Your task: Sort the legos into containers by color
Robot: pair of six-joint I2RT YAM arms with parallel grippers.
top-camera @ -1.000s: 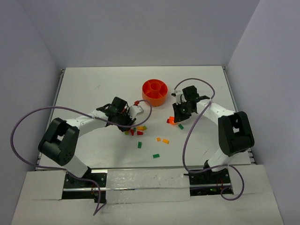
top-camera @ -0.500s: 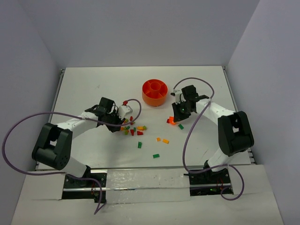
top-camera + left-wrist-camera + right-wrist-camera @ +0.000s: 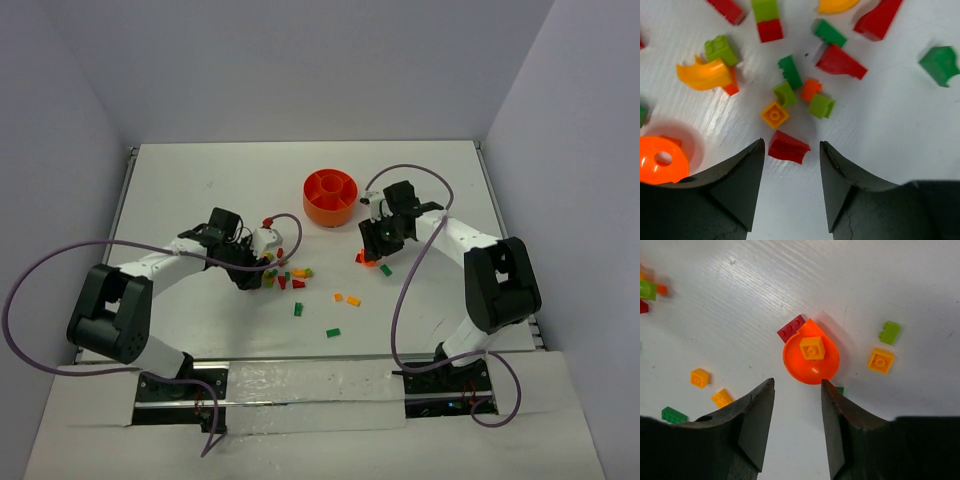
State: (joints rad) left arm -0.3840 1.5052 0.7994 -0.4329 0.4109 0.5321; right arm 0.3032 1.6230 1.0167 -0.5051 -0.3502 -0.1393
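Legos [image 3: 837, 61] cluster at left pincer [image 3: 790, 146] — well inside table [image 3: 200, 180] edges.

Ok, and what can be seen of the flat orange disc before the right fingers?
The orange disc is glossy plastic, round with one pointed corner at upper left. It lies flat on the white table, ahead of the open right end effector. A yellow one-stud brick sits on it; a dark red brick touches its pointed corner; a green bit peeks out at its lower right.
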